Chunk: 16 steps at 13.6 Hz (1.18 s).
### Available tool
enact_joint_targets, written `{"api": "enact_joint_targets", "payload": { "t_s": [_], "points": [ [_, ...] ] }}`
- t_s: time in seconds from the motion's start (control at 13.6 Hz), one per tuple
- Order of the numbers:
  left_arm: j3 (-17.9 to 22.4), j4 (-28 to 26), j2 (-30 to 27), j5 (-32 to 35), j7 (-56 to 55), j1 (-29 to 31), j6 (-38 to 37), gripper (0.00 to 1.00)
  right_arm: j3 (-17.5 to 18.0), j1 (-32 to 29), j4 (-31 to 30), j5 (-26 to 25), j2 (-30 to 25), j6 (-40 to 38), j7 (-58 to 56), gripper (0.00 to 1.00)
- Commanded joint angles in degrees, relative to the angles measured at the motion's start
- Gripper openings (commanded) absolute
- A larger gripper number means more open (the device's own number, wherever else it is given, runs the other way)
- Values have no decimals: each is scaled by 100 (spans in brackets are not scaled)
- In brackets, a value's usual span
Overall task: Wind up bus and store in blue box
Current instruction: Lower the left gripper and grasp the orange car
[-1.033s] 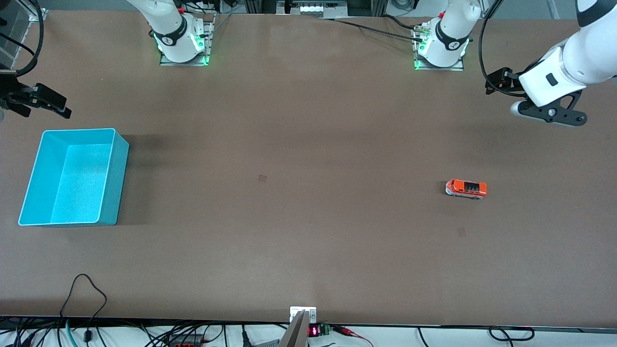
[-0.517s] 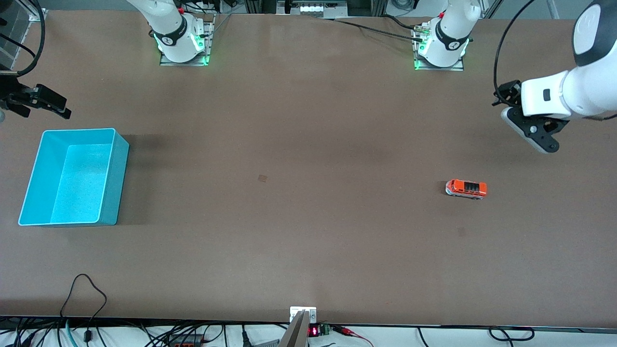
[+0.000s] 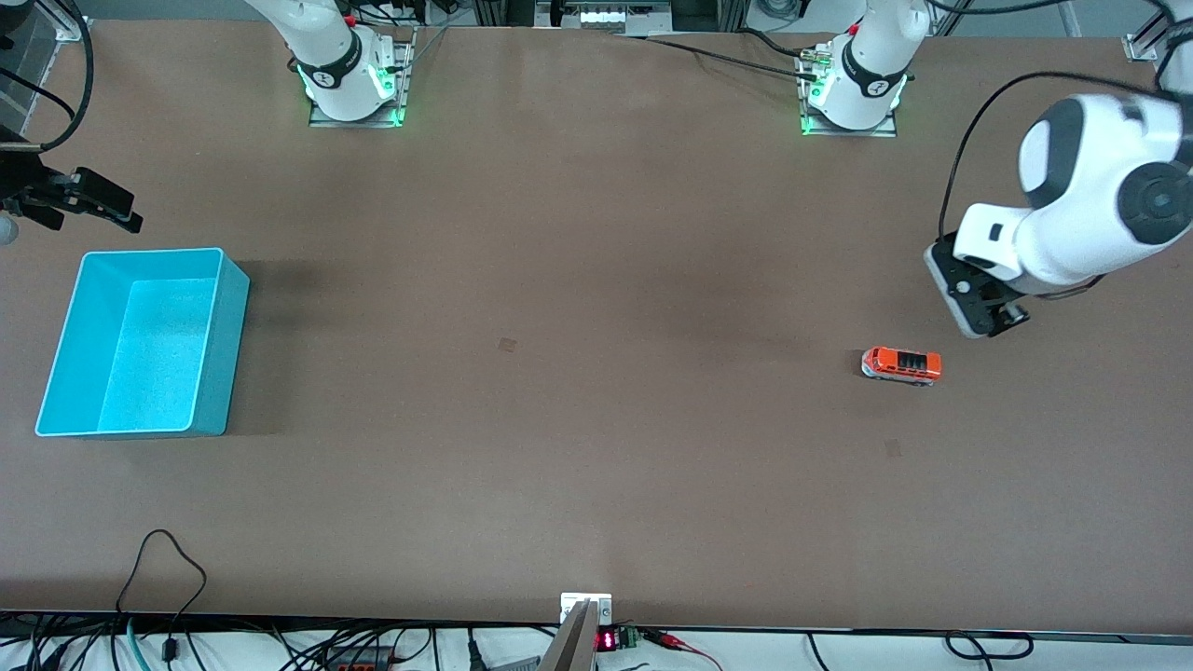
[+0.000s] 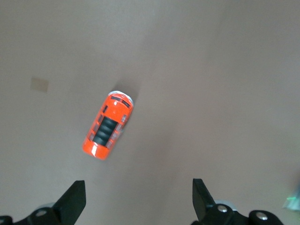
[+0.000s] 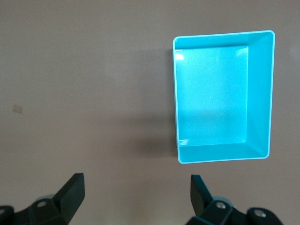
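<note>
A brown surface (image 3: 578, 280) carries the orange toy bus (image 3: 901, 364) toward the left arm's end and the blue box (image 3: 219, 354), empty, toward the right arm's end. The left gripper (image 4: 138, 199) hangs spread wide, empty, over the surface near the bus. The right gripper (image 5: 136, 199), also wide and empty, waits near the box.
</note>
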Motion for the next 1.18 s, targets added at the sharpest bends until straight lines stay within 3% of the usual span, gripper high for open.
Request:
{"api": "enact_joint_targets", "payload": {
  "t_s": [0.0,0.3,0.44,0.89,0.96,1.11],
  "points": [
    [-23,-23,548,183,989,220,881,100,31,92,-36,-42,-87,-31,41,100],
    [-23,-23,1287,183,1931,432,1850,100,31,145,-27,-68,-87,22,-2,100],
    [-49,-41,1446,183,1958,432,2175,100,31,416,25,-103,27,31,-20,100],
    [-85,-462,1648,183,1976,432,2966,99,5,418,96,-103,54,39,112,100],
    [-85,-489,1666,183,1976,432,3020,95,-4,400,87,-103,54,48,112,100],
    [-85,-489,1684,183,1976,432,3020,61,-30,391,122,-252,-33,-30,94,100]
  ]
}}
